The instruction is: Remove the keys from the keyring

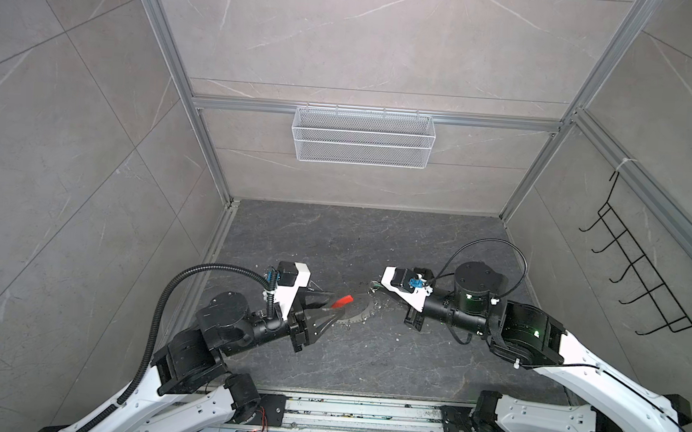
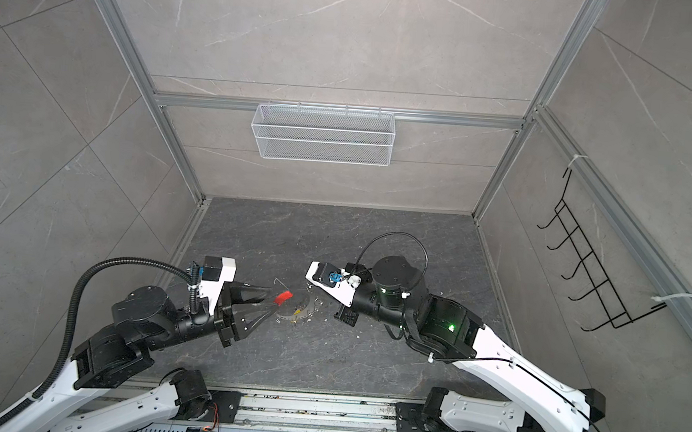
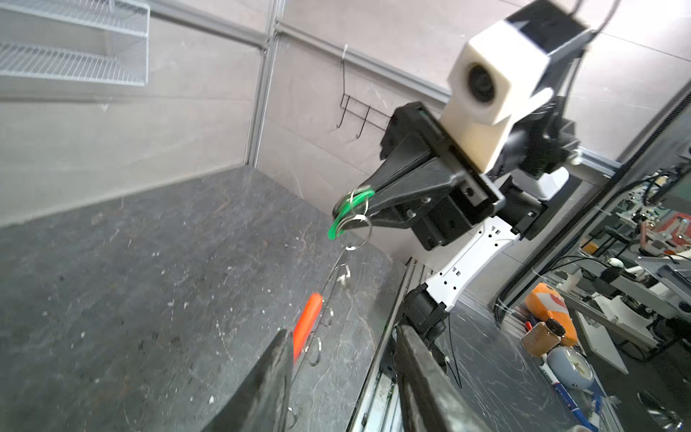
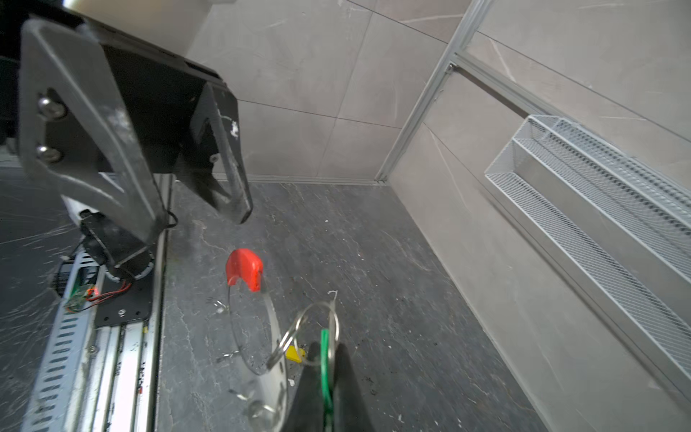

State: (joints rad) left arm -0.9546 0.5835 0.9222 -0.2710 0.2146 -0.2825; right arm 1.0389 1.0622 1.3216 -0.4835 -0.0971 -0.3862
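Pinching the green plastic tag (image 3: pixel 334 227) of a small metal key between fully closed jaws, the right gripper (image 3: pixel 363 202) holds it above the dark grey marbled worktop (image 1: pixel 367 360). A silver split ring (image 4: pixel 286 342) hangs at the tag. Facing it across the middle, the left gripper (image 1: pixel 336 306) has its jaws partly apart and clamped on nothing. In the right wrist view its fingers (image 4: pixel 233 187) stand clear of the red sleeve.

The large, thin silver wire keyring (image 4: pixel 245 266) sits between the two arms. Its red curved plastic sleeve (image 1: pixel 343 300) is just off the left fingertips in both top views. In the left wrist view the sleeve is right against one finger, though whether they touch cannot be told. From the sleeve the wire runs toward the split ring at the right gripper. Whether the hoop threads through that ring cannot be made out.

The second key's yellow plastic tag (image 4: pixel 294 354) shows low down just beside the hoop. A white wire-mesh basket (image 1: pixel 362 137) hangs on the back wall and a black wire hook rack (image 1: pixel 641 262) on the right wall, both well apart from the arms.
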